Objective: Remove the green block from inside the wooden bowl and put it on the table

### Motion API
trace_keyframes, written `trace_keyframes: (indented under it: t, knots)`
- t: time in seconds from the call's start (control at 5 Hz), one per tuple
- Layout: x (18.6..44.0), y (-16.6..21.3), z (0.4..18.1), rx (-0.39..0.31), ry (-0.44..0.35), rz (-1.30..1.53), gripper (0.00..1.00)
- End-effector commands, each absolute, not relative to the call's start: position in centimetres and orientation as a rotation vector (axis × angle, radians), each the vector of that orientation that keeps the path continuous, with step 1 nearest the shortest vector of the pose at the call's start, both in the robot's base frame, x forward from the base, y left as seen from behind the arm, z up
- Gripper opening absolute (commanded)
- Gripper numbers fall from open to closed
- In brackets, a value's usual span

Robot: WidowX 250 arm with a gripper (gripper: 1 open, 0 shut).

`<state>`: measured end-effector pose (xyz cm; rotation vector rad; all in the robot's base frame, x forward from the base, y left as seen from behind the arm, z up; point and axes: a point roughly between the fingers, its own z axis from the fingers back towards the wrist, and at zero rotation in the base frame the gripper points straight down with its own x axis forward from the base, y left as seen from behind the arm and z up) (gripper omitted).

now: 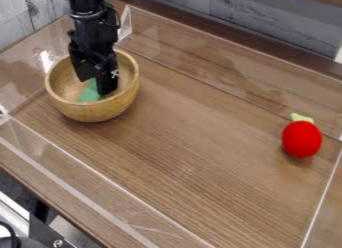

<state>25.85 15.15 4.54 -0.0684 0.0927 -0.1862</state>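
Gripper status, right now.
Gripper: open, pointing down inside the round light wooden bowl, jaws over the flat green block; nothing held yet.

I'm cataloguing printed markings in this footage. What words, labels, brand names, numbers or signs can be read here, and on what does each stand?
None can be read.
The wooden bowl, the green block inside it, the red toy and the table show no lettering.
The dark gear at the bottom left corner is too small and blurred to tell.
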Motion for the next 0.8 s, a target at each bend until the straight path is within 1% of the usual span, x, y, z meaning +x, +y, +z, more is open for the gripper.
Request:
trace_keyframes:
  t: [0.0, 0.6]
  knots:
    - [26.56, 15.89, 5.43, -0.043, 0.050, -0.171, 1.00]
    - [27.05, 15.98, 4.46, -0.049, 0.045, -0.149, 1.00]
